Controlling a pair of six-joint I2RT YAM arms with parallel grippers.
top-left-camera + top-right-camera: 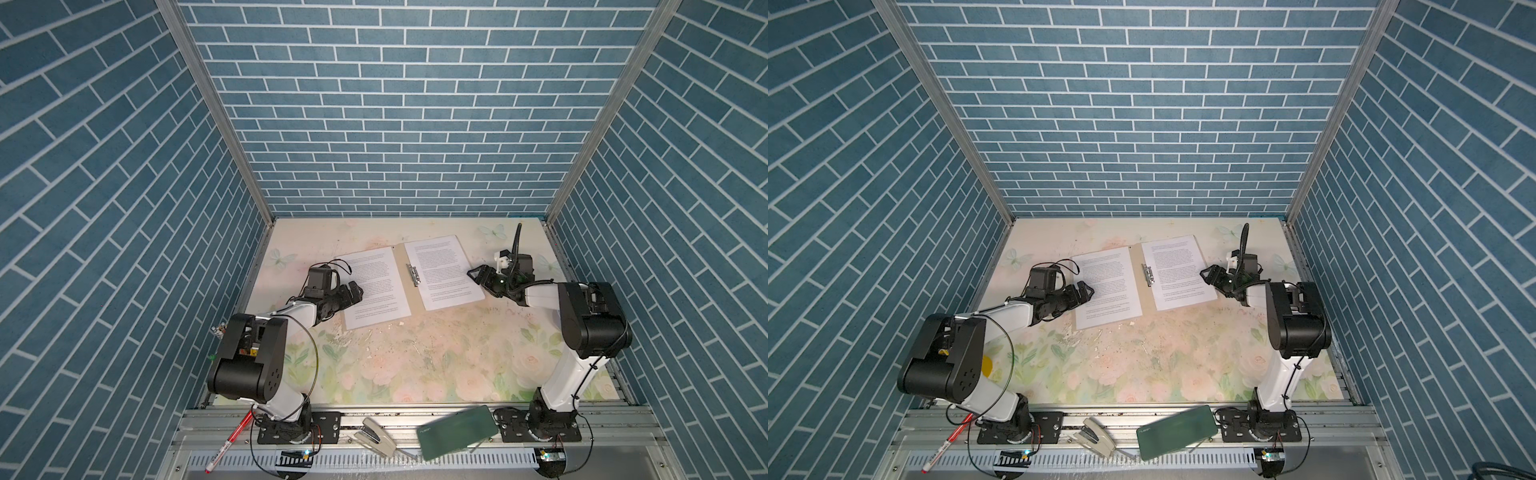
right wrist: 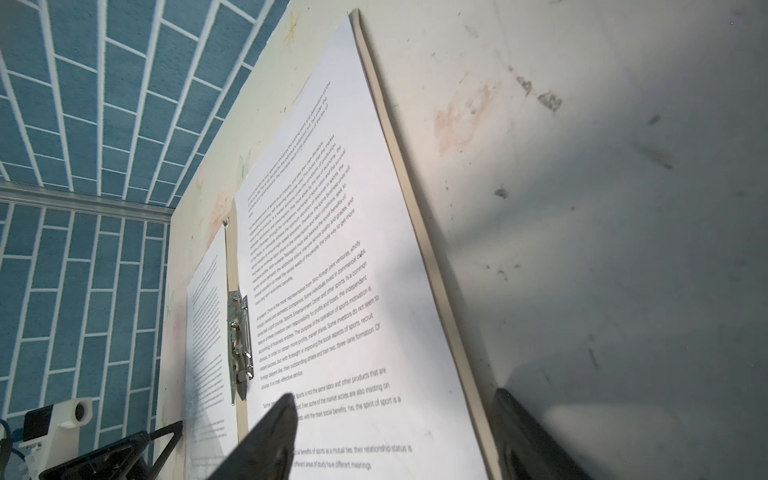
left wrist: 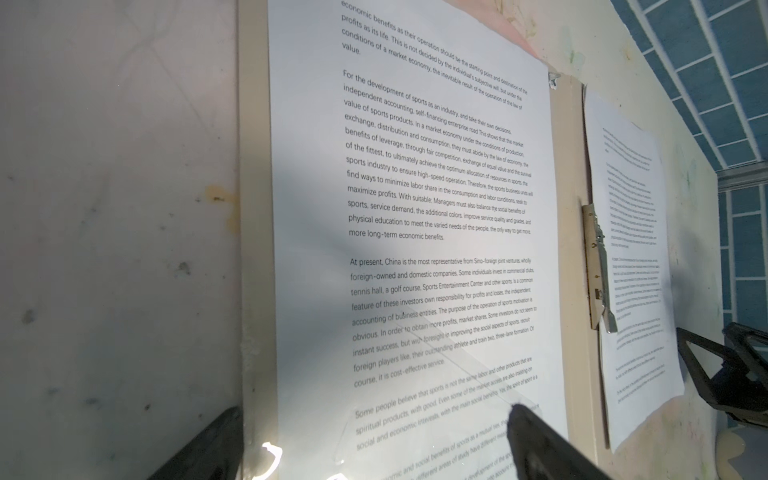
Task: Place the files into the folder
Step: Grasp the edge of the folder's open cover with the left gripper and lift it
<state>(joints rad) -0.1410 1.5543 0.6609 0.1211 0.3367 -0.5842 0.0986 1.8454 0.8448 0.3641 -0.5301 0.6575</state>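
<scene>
The tan folder [image 1: 411,301] lies open and flat at the back of the table, its silver clip [image 1: 412,275] at the spine. One white printed file [image 1: 374,286] rests on its left half and another [image 1: 440,270] on its right half. My left gripper [image 1: 357,291] is open at the left sheet's outer edge; in the left wrist view its fingers [image 3: 540,440] straddle the folder's edge [image 3: 253,208] and that sheet [image 3: 415,249]. My right gripper [image 1: 478,276] is open at the right sheet's outer edge; in the right wrist view it [image 2: 392,397] spans the sheet [image 2: 332,249] and the folder rim [image 2: 415,208].
On the front rail lie a dark green case [image 1: 457,432], a stapler [image 1: 374,436] and a red pen [image 1: 228,440]. Blue brick walls close in the table at the back and both sides. The floral tabletop [image 1: 415,357] stretches in front of the folder.
</scene>
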